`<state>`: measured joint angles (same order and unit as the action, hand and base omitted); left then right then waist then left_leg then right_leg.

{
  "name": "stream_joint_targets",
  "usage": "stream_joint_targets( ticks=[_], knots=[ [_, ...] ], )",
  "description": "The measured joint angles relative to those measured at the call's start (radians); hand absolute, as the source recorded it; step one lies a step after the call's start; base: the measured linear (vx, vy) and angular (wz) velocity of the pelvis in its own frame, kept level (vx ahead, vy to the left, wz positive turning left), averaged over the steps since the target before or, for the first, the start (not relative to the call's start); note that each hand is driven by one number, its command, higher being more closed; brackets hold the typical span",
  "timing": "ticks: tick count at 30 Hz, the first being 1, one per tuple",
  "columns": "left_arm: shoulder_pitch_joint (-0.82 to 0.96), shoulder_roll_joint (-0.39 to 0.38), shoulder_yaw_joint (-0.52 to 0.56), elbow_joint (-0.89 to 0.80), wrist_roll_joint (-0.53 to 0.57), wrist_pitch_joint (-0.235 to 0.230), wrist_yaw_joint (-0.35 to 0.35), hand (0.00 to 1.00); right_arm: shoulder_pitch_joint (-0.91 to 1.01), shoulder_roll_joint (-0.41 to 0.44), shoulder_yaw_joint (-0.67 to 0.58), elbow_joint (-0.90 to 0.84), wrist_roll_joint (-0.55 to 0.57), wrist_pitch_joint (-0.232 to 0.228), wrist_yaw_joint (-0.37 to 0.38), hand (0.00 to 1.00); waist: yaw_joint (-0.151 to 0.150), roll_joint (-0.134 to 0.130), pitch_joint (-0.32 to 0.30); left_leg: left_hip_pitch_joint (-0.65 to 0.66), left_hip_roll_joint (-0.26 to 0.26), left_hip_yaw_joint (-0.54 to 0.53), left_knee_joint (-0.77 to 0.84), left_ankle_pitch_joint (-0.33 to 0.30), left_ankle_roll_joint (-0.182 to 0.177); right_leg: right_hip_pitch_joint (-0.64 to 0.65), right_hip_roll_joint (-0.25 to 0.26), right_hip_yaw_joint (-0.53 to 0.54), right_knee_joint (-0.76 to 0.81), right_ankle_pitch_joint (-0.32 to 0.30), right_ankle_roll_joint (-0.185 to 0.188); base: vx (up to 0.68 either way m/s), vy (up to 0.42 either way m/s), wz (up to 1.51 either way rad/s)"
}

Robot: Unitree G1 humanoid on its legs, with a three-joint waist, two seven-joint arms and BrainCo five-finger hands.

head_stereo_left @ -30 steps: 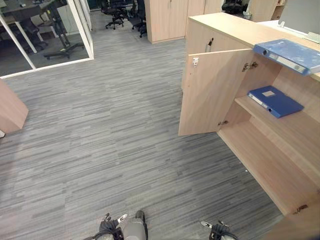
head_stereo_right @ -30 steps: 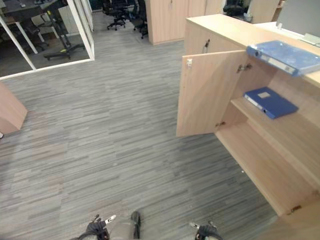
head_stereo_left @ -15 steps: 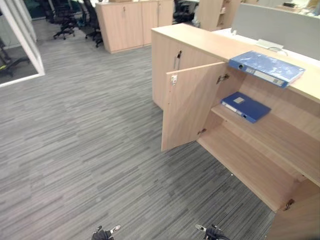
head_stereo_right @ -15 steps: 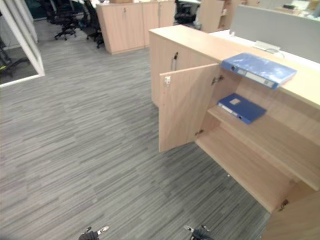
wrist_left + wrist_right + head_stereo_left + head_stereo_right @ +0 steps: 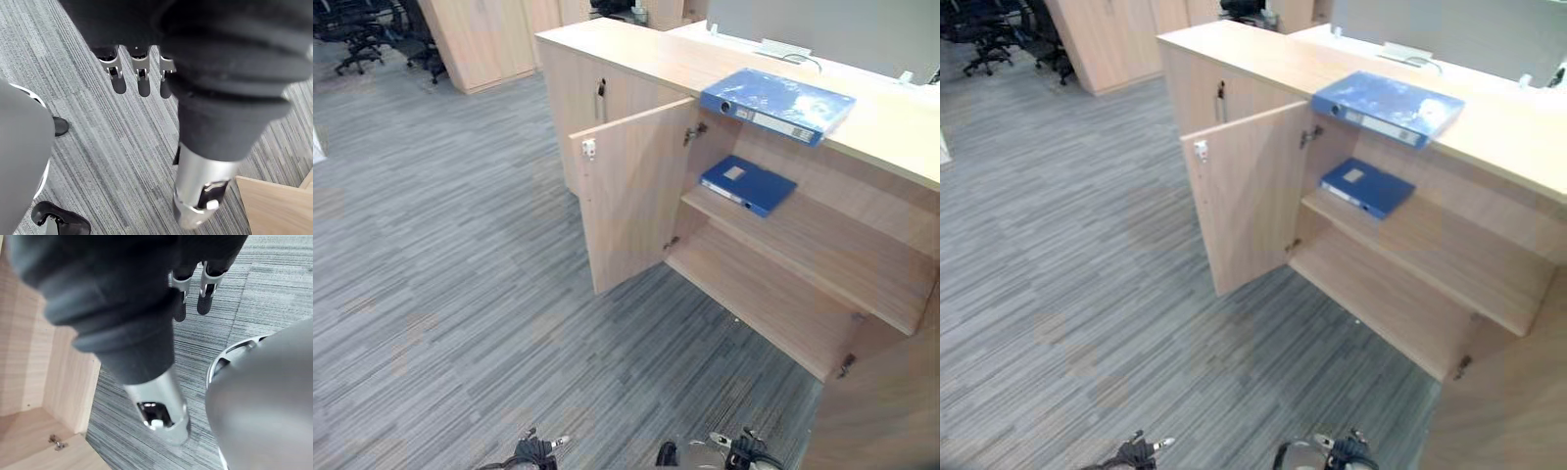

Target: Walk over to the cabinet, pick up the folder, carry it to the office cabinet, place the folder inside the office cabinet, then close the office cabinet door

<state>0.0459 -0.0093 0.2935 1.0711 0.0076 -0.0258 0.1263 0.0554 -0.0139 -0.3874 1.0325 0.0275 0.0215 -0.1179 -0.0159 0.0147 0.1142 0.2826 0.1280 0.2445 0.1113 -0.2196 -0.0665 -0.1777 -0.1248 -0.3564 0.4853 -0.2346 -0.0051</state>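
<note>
The folder [image 5: 775, 102], light blue, is seen lying flat on the cabinet top [image 5: 636, 59] at the far right, one corner jutting past the front edge above the open compartment. It is gripped by neither hand. The left hand [image 5: 139, 68] and the right hand [image 5: 205, 286] are seen hanging over the grey carpet [image 5: 440, 255], fingers loose and released, nothing held.

The open door [image 5: 631, 201], swung out over the carpet, could be clipped by the left arm if the approach is cut too tightly, and knocked partway shut. The overhanging folder could be pushed off the edge if it is touched before a firm grasp is made. A second, darker folder [image 5: 746, 184] already lies on the shelf [image 5: 822, 245] just below. It could be mistaken for the target, or shoved aside when the first is put in. A second door panel [image 5: 886, 411] at the near right could be struck by the right arm.

White labels are seen on the light folder's spine and the darker folder's cover; no writing can be read.
</note>
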Motion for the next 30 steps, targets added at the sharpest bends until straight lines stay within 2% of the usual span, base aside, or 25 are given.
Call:
stream_joint_targets(
  ticks=[4, 5, 6, 7, 8, 9, 10, 11, 12, 13, 14, 15, 16, 17, 18, 19, 20, 23, 27, 29, 30],
  knots=[
    [0.015, -0.01, 0.045, -0.007, 0.005, 0.0, -0.009, 0.0, 0.006, 0.017, -0.033, 0.002, 0.001, 0.001, 0.008, 0.0, -0.005, 0.006, -0.012, 0.008, 0.044, 0.022, 0.056, -0.004, -0.013, 0.04, 0.051, 0.002, -0.039, -0.021, -0.007, 0.19, -0.134, -0.22],
    [0.025, -0.015, 0.081, -0.025, 0.003, 0.003, -0.012, 0.0, 0.008, 0.021, -0.06, 0.003, 0.009, 0.001, 0.008, 0.0, -0.007, 0.009, -0.014, -0.048, 0.095, 0.02, 0.218, -0.031, -0.058, 0.076, 0.088, 0.001, -0.089, -0.021, -0.007, 0.26, -0.16, -0.39],
    [0.038, -0.017, 0.103, -0.048, 0.0, 0.003, -0.014, 0.0, 0.012, 0.024, -0.059, 0.002, 0.023, 0.001, 0.008, 0.0, -0.007, 0.007, -0.012, -0.113, 0.133, 0.005, 0.391, -0.038, -0.069, 0.107, 0.111, 0.007, -0.122, -0.015, -0.014, 0.28, -0.147, -0.47],
    [0.044, -0.02, 0.121, -0.067, -0.002, 0.003, -0.017, 0.0, 0.017, 0.024, -0.054, 0.001, 0.032, 0.001, 0.008, 0.0, -0.006, 0.008, -0.012, -0.182, 0.168, -0.031, 0.565, -0.008, -0.078, 0.139, 0.14, 0.024, -0.15, 0.001, -0.025, 0.3, -0.111, -0.61],
    [0.056, -0.026, 0.139, -0.089, -0.006, 0.002, -0.018, 0.0, 0.018, 0.019, -0.038, 0.001, 0.031, 0.002, 0.008, 0.0, -0.001, 0.012, -0.01, -0.268, 0.198, -0.096, 0.782, 0.098, -0.081, 0.182, 0.178, 0.066, -0.176, 0.011, -0.051, 0.3, -0.08, -0.72],
    [0.06, -0.025, 0.142, -0.092, -0.009, 0.002, -0.018, 0.0, 0.016, 0.017, -0.024, 0.0, 0.031, 0.003, 0.007, 0.0, 0.01, 0.011, -0.01, -0.305, 0.204, -0.119, 0.872, 0.093, -0.081, 0.204, 0.191, 0.091, -0.185, 0.005, -0.067, 0.4, 0.014, -1.03],
    [0.058, -0.024, 0.147, -0.103, -0.022, 0.0, -0.016, 0.0, 0.014, 0.017, -0.011, 0.001, 0.03, 0.004, 0.007, 0.0, 0.017, 0.006, -0.008, -0.371, 0.188, -0.146, 0.995, 0.046, -0.064, 0.238, 0.199, 0.136, -0.199, -0.002, -0.078, 0.27, 0.045, -0.95],
    [0.056, -0.024, 0.146, -0.108, -0.027, 0.0, -0.016, 0.0, 0.013, 0.018, -0.007, 0.002, 0.03, 0.006, 0.006, 0.0, 0.022, 0.003, -0.008, -0.396, 0.173, -0.15, 1.019, 0.024, -0.064, 0.252, 0.199, 0.163, -0.21, -0.001, -0.077, 0.41, 0.117, -1.29],
    [0.055, -0.025, 0.142, -0.12, -0.031, -0.002, -0.015, 0.0, 0.01, 0.017, -0.004, 0.003, 0.03, 0.013, 0.006, 0.0, 0.033, 0.004, -0.006, -0.436, 0.138, -0.149, 1.01, -0.018, -0.055, 0.281, 0.196, 0.224, -0.235, 0.006, -0.068, 0.32, 0.145, -1.49],
    [0.056, -0.036, 0.141, -0.133, -0.037, -0.005, -0.012, 0.0, -0.005, 0.018, -0.003, 0.014, 0.03, 0.018, 0.005, 0.0, 0.041, 0.003, -0.004, -0.477, 0.103, -0.154, 0.963, -0.063, -0.027, 0.306, 0.189, 0.292, -0.242, 0.018, -0.055, 0.39, 0.193, -1.55],
    [0.054, -0.036, 0.139, -0.135, -0.042, -0.005, -0.012, 0.0, -0.015, 0.017, -0.002, 0.023, 0.03, 0.019, 0.005, 0.0, 0.045, 0.002, -0.004, -0.496, 0.083, -0.17, 0.929, -0.087, -0.015, 0.314, 0.183, 0.324, -0.244, 0.019, -0.052, 0.32, 0.246, -1.85],
    [0.041, -0.036, 0.121, -0.134, -0.047, -0.006, -0.01, 0.0, -0.033, 0.017, 0.01, 0.025, 0.03, 0.02, -0.001, 0.0, 0.068, 0.0, -0.002, -0.524, 0.021, -0.245, 0.782, -0.121, -0.003, 0.318, 0.163, 0.392, -0.245, 0.029, -0.035, 0.23, 0.242, -1.75],
    [0.036, -0.037, 0.105, -0.13, -0.047, -0.007, -0.007, 0.0, -0.045, 0.018, 0.038, 0.025, 0.03, 0.019, -0.002, 0.0, 0.077, 0.001, -0.003, -0.523, -0.013, -0.32, 0.642, -0.121, -0.004, 0.316, 0.15, 0.419, -0.244, 0.032, -0.015, 0.24, 0.339, -1.78],
    [0.036, -0.037, 0.094, -0.128, -0.047, -0.007, -0.005, 0.0, -0.053, 0.019, 0.052, 0.025, 0.03, 0.019, -0.003, 0.0, 0.08, 0.008, -0.007, -0.52, -0.027, -0.374, 0.549, -0.105, -0.014, 0.316, 0.149, 0.426, -0.245, 0.026, 0.005, 0.22, 0.352, -1.51],
    [0.03, -0.023, 0.077, -0.114, -0.049, -0.01, -0.002, 0.0, -0.06, 0.034, 0.086, 0.025, 0.03, 0.017, -0.002, 0.0, 0.086, 0.014, -0.008, -0.504, -0.043, -0.414, 0.482, -0.022, -0.031, 0.324, 0.141, 0.452, -0.251, 0.011, 0.03, 0.29, 0.412, -1.02],
    [0.008, 0.003, 0.056, -0.092, -0.044, -0.009, -0.001, 0.0, -0.055, 0.055, 0.114, 0.02, 0.03, 0.015, -0.003, 0.0, 0.071, -0.022, -0.019, -0.489, -0.07, -0.41, 0.457, -0.025, -0.025, 0.323, 0.11, 0.454, -0.271, 0.038, 0.04, 0.27, 0.32, -0.65],
    [-0.002, 0.011, 0.041, -0.085, -0.043, -0.009, -0.001, 0.0, -0.058, 0.06, 0.114, 0.02, 0.03, 0.015, -0.003, 0.0, 0.066, -0.03, -0.018, -0.488, -0.078, -0.401, 0.453, -0.025, -0.016, 0.322, 0.099, 0.455, -0.276, 0.051, 0.036, 0.24, 0.328, -0.23],
    [-0.005, 0.027, 0.018, -0.05, -0.04, -0.005, -0.001, 0.0, -0.061, 0.076, 0.115, 0.023, 0.03, 0.015, -0.003, 0.0, 0.072, -0.035, -0.028, -0.446, -0.098, -0.312, 0.424, -0.035, 0.017, 0.318, 0.051, 0.503, -0.28, 0.091, 0.044, 0.18, 0.316, -0.58],
    [-0.008, 0.035, -0.032, -0.028, -0.006, -0.001, -0.002, 0.0, -0.052, 0.077, 0.136, 0.03, 0.021, 0.016, -0.001, 0.0, 0.072, -0.04, -0.046, -0.363, -0.139, -0.215, 0.306, -0.012, 0.058, 0.306, -0.021, 0.53, -0.303, 0.123, 0.065, 0.12, 0.203, -0.6],
    [-0.009, 0.036, -0.037, -0.019, -0.004, 0.001, -0.002, 0.0, -0.051, 0.076, 0.136, 0.03, 0.004, 0.017, 0.0, 0.0, 0.073, -0.039, -0.052, -0.336, -0.139, -0.185, 0.273, -0.009, 0.064, 0.286, -0.028, 0.53, -0.269, 0.124, 0.069, 0.09, 0.101, -0.56],
    [-0.008, 0.034, -0.039, -0.019, -0.004, 0.001, -0.002, 0.0, -0.05, 0.074, 0.136, 0.03, -0.011, 0.017, 0.002, 0.0, 0.078, -0.038, -0.051, -0.305, -0.138, -0.165, 0.242, -0.005, 0.07, 0.255, -0.025, 0.531, -0.201, 0.12, 0.076, 0.08, 0.055, -0.64]
  ],
)
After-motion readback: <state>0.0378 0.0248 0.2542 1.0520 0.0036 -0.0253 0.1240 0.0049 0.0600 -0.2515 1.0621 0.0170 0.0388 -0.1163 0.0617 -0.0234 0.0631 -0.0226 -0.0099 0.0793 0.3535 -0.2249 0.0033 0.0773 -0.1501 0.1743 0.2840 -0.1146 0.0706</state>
